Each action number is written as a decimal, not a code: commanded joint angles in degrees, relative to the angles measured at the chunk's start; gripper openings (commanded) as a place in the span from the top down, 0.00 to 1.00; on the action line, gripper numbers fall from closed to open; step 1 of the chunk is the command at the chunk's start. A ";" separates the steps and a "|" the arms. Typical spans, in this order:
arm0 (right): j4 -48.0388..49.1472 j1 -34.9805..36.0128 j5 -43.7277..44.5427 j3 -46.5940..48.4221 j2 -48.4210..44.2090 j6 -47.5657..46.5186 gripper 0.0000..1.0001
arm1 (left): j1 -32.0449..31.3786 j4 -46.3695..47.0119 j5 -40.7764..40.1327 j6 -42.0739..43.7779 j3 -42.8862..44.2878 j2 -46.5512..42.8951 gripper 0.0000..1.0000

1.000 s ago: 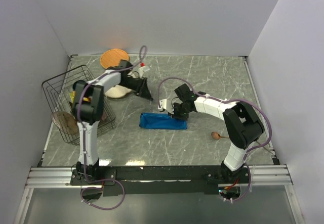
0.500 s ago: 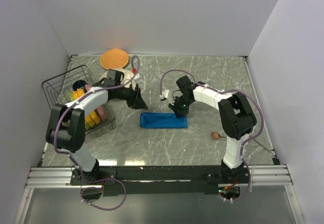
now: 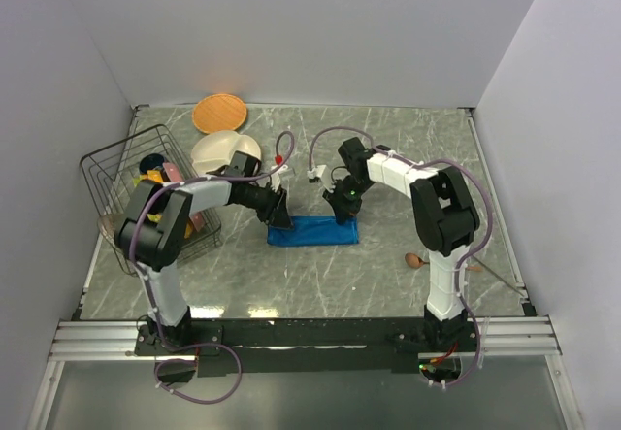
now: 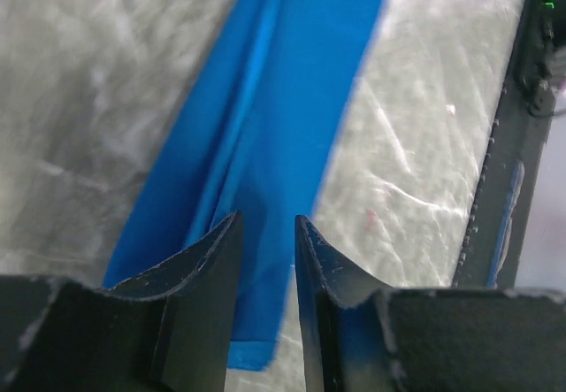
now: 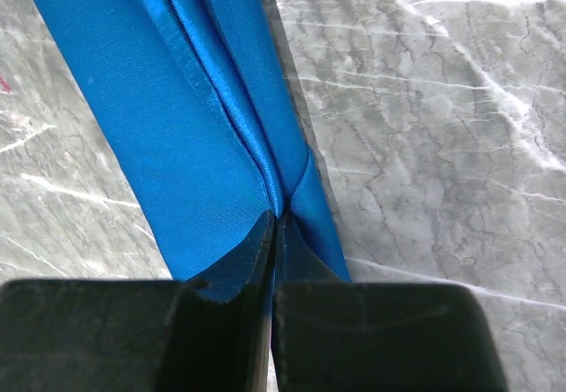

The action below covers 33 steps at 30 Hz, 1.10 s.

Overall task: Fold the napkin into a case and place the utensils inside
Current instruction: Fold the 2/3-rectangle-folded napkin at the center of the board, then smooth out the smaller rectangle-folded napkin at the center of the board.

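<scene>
At the far left a wire basket [image 3: 94,182] is sitting on the tabletop [image 3: 417,139] with coloured plates in it, well apart from the work.

Next along, the left claw [image 4: 265,224] is hanging low over the left end of the napkin [image 3: 312,232]. Its jaws are standing a little apart, released, and the blue cloth is showing through the narrow gap between them. Whether the tips are touching the cloth I cannot tell.

The napkin is lying in the middle of the tabletop as a long, narrow, layered strip, running left to right between the two arms. Lengthwise folds are showing along its middle.

At the strip's right end, on its far edge, the right claw [image 5: 274,219] is clenched, pinching a ridge of the blue cloth where the folds are converging at its tips.

Further right, a wooden spoon [image 3: 413,260] is lying on the bare tabletop, near the right arm and apart from the napkin.

By my reading the folding step is nearing its end: the case is looking nearly formed and nothing is resting inside it yet. The next move is calling for the left claw to take or press its end, so both ends are being controlled together and the layers are not slipping open. After that the spoon needs fetching and sliding in.
</scene>
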 commanded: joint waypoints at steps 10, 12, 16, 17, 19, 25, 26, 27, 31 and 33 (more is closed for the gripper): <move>-1.74 -1.57 -1.58 4.64 0.02 4.01 0.83 | 2.03 -5.13 -1.69 -5.34 12.12 13.35 0.66; -1.74 -2.01 -2.89 5.42 -1.39 5.95 0.67 | 2.12 -6.89 -2.21 -4.63 12.39 13.79 0.67; -0.17 -4.20 -5.79 5.96 -6.83 15.50 0.48 | 2.12 -9.98 -1.95 -4.10 14.67 15.99 0.69; 0.88 -4.99 -6.50 5.78 -7.81 17.63 0.45 | 2.12 -10.24 -1.86 -4.19 14.85 16.25 0.70; 1.68 -6.13 -10.17 4.47 -10.35 24.37 0.44 | 2.12 -10.50 -2.12 -4.54 15.29 16.69 0.71; 10.37 -7.37 -21.52 -5.00 -14.31 47.12 0.50 | 2.12 -11.56 -2.04 -5.77 16.26 17.48 0.72; 13.78 -7.11 -24.40 -6.60 -14.49 49.88 0.52 | 2.12 -11.56 -1.95 -6.47 16.26 17.66 0.73; 15.03 -6.58 -25.30 -8.00 -14.06 53.04 0.54 | 2.20 -11.47 -1.95 -6.83 16.44 18.01 0.74; 21.61 -5.52 -27.68 -13.98 -10.64 58.77 0.59 | 2.12 -11.12 -2.13 -7.79 16.70 18.80 0.74; 24.08 -5.70 -26.64 -15.57 -7.57 62.89 0.60 | 2.12 -11.64 -2.13 -7.62 17.40 19.33 0.75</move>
